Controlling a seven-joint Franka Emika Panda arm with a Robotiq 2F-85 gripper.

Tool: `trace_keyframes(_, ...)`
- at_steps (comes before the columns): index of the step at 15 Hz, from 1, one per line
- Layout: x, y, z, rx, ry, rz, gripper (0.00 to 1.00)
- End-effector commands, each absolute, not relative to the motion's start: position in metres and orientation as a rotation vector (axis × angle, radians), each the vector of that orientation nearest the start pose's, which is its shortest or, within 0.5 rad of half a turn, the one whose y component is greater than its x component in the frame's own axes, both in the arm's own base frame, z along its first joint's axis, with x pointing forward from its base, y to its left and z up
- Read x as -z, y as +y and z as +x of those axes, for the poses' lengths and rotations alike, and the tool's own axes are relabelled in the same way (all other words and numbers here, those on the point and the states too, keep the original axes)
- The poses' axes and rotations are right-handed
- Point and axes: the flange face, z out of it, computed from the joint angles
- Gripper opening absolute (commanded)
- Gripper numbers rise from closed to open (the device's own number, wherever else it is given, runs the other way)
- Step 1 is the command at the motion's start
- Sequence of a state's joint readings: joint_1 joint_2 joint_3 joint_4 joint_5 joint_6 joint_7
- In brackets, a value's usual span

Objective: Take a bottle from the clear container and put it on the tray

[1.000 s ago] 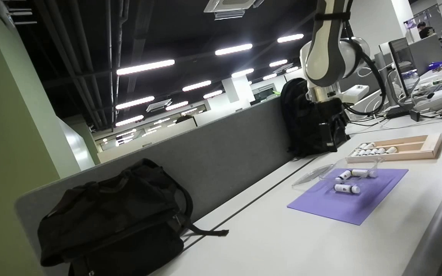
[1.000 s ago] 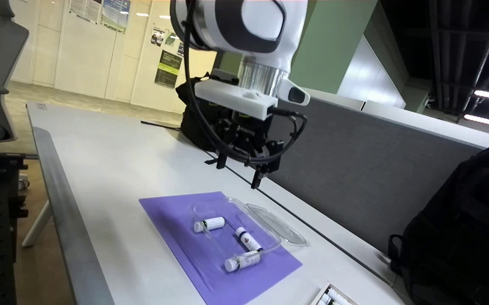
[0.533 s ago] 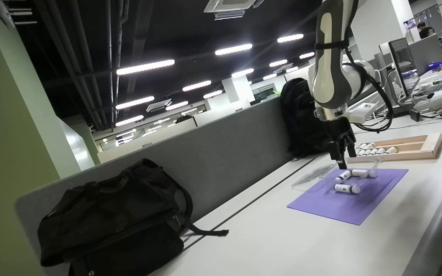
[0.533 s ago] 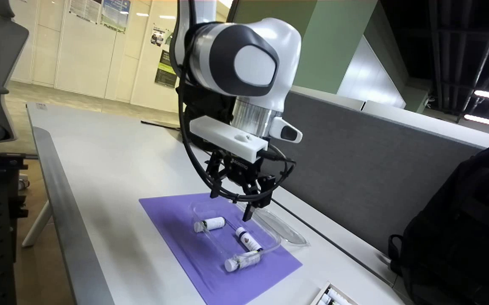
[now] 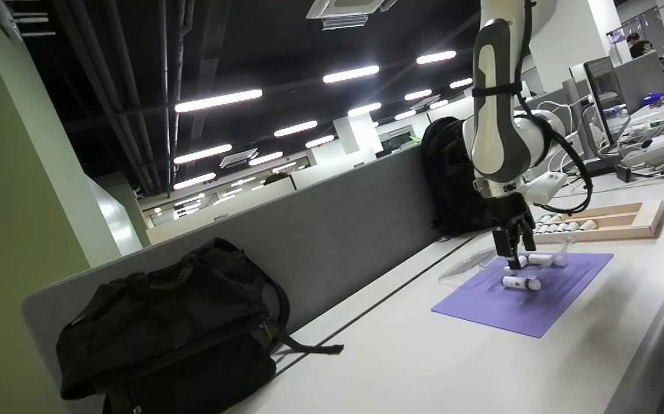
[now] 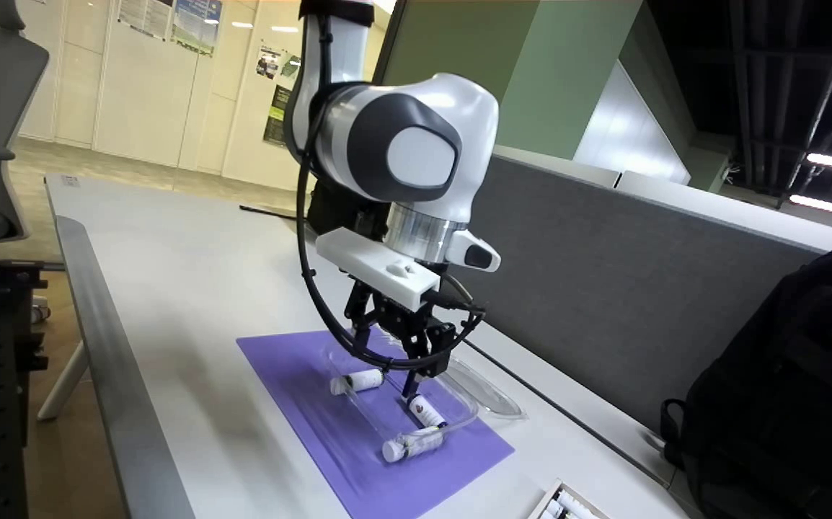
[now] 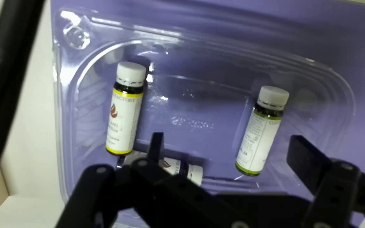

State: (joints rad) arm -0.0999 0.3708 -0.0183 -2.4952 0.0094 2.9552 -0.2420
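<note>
Three small bottles with white caps lie in the clear container. The green-banded bottle lies alone; it also shows in both exterior views. The yellow-banded bottle and a third bottle lie close together at the other end. My gripper is open and empty, pointing down over the container. In the wrist view its left finger covers part of the third bottle, and its right finger is right of the green-banded bottle. The light-wood tray holds several bottles; only its corner shows in an exterior view.
The container stands on a purple mat. A clear lid lies beside it. A grey partition runs along the table's back, with black backpacks against it. A monitor and cables stand beyond the tray.
My gripper has come down from high above the table to low over the container, and its fingers stay open. The bottles, container and tray have not moved.
</note>
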Motion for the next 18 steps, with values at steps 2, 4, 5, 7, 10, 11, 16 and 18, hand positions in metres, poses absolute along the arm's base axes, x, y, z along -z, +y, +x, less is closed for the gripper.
trace_keyframes(2, -0.14, -0.05, 0.477, 0.164, -0.124, -3.137, 1.0)
trace_keyframes(4, -0.135, -0.047, 0.476, 0.161, -0.124, -3.133, 1.0)
trace_keyframes(5, -0.132, -0.047, 0.475, 0.157, -0.123, -3.133, 1.0)
trace_keyframes(7, -0.129, -0.047, 0.474, 0.153, -0.12, -3.131, 1.0)
trace_keyframes(10, -0.124, -0.048, 0.472, 0.144, -0.113, -3.13, 1.0)
trace_keyframes(11, -0.122, -0.048, 0.471, 0.138, -0.113, -3.131, 1.0)
trace_keyframes(16, -0.117, -0.049, 0.469, 0.116, -0.118, -3.131, 0.75)
trace_keyframes(18, -0.117, -0.049, 0.469, 0.119, -0.125, -3.132, 0.67)
